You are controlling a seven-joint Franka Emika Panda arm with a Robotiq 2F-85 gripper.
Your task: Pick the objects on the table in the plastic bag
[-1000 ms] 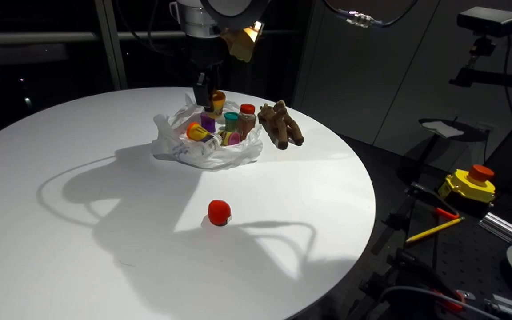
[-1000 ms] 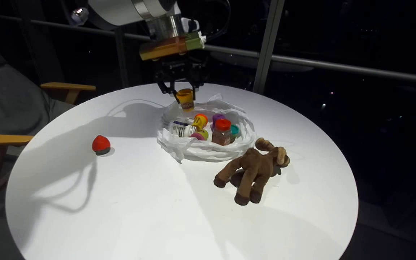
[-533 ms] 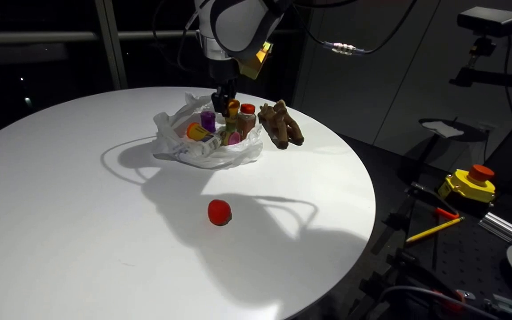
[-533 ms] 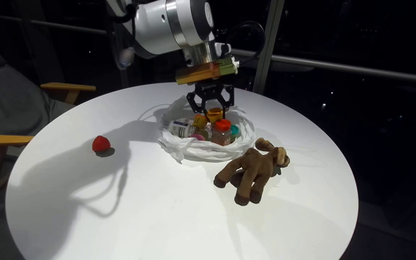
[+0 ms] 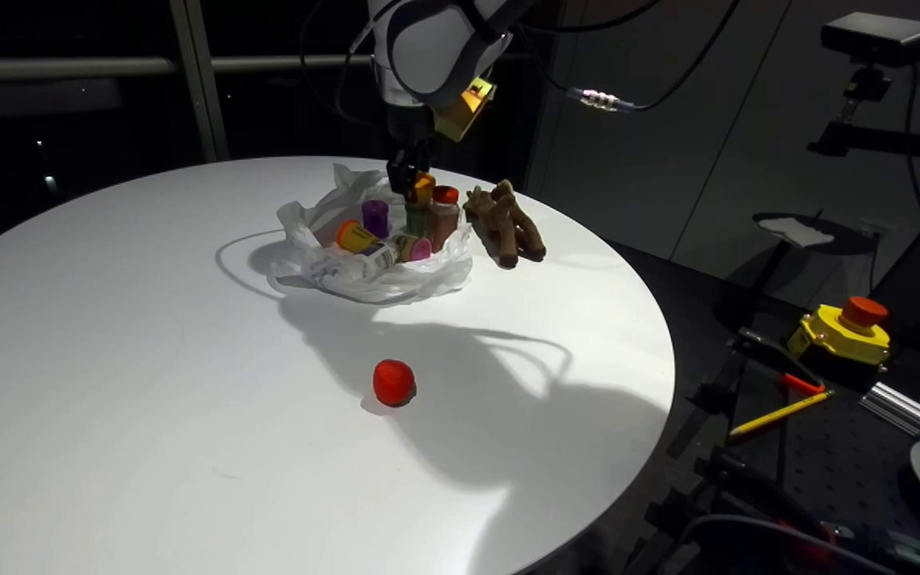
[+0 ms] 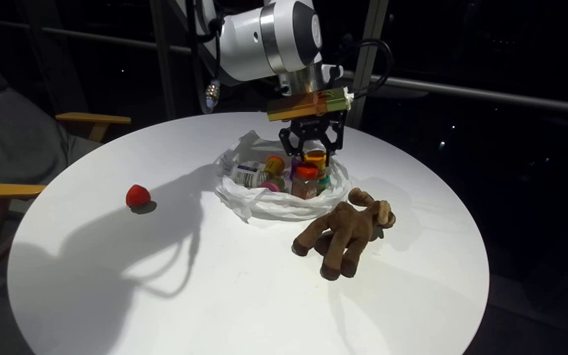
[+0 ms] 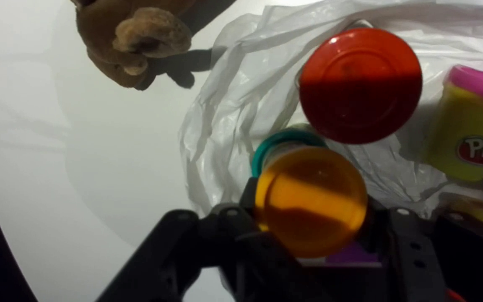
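While gripper (image 6: 315, 160) clamps orange-topped tub (image 7: 312, 201) over bag (image 6: 279, 207), wide tabletop (image 6: 264, 276) parts bag edge from red toy (image 6: 138, 195).

Darkness surrounded the bright, round white tabletop (image 6: 244, 305), crossed by a broad shadow (image 6: 114, 246). In the wrist view, shade halved the round red plastic lid (image 7: 359, 84), and the black two-fingered gripper (image 7: 310, 201) looked blurred.

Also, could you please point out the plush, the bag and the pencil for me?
Plush (image 6: 350, 224), in an exterior view: on its brown body.
Bag (image 7: 220, 136), in the wrist view: on its wrinkled wall.
Pencil (image 5: 781, 413), in an exterior view: midway along its yellow shaft.
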